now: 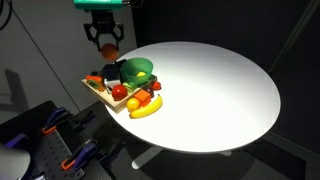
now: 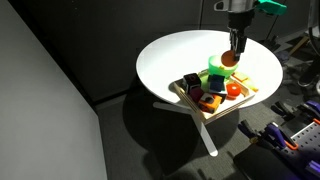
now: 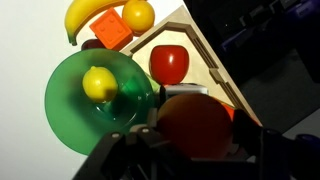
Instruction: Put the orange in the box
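My gripper (image 1: 107,42) hangs above the near edge of the white table, shut on the orange (image 1: 110,48), a round glossy ball. In the wrist view the orange (image 3: 195,125) fills the space between the jaws (image 3: 196,140). In an exterior view the orange (image 2: 229,59) hovers just above the green bowl. The box (image 1: 96,92) is a shallow tan wooden tray at the table's edge, holding several toy foods. It also shows in an exterior view (image 2: 184,94), and its rim shows in the wrist view (image 3: 216,72), below the orange.
A green bowl (image 3: 70,110) with a lemon (image 3: 100,83) stands at the box. A red fruit (image 3: 169,63) lies in the box. A banana (image 1: 146,108), an orange block (image 3: 112,30) and a yellow-orange fruit (image 3: 138,15) lie nearby. The round white table (image 1: 220,90) stretches beyond.
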`<control>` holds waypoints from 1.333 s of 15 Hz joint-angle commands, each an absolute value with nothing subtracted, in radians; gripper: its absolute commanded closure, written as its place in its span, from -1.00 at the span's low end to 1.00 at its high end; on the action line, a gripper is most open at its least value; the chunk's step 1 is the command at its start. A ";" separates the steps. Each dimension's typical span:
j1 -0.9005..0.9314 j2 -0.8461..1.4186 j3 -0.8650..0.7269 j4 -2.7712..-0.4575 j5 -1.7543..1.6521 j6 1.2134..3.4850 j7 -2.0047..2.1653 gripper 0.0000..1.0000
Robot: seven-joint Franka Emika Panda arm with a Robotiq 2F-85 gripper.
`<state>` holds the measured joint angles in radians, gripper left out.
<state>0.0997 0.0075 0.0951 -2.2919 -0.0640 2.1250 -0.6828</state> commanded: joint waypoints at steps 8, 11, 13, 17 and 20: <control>0.113 0.033 0.115 -2.268 -0.058 2.132 -0.662 -0.01; 0.122 0.049 0.128 -2.255 -0.058 2.140 -0.604 -0.01; 0.128 0.062 0.137 -2.246 -0.062 2.149 -0.530 -0.01; 0.140 0.104 0.146 -2.217 -0.057 2.170 -0.359 -0.01; 0.141 0.136 0.145 -2.193 -0.052 2.185 -0.271 -0.01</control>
<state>0.1410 0.1000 0.1431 -2.2373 -0.0640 2.1773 -0.3518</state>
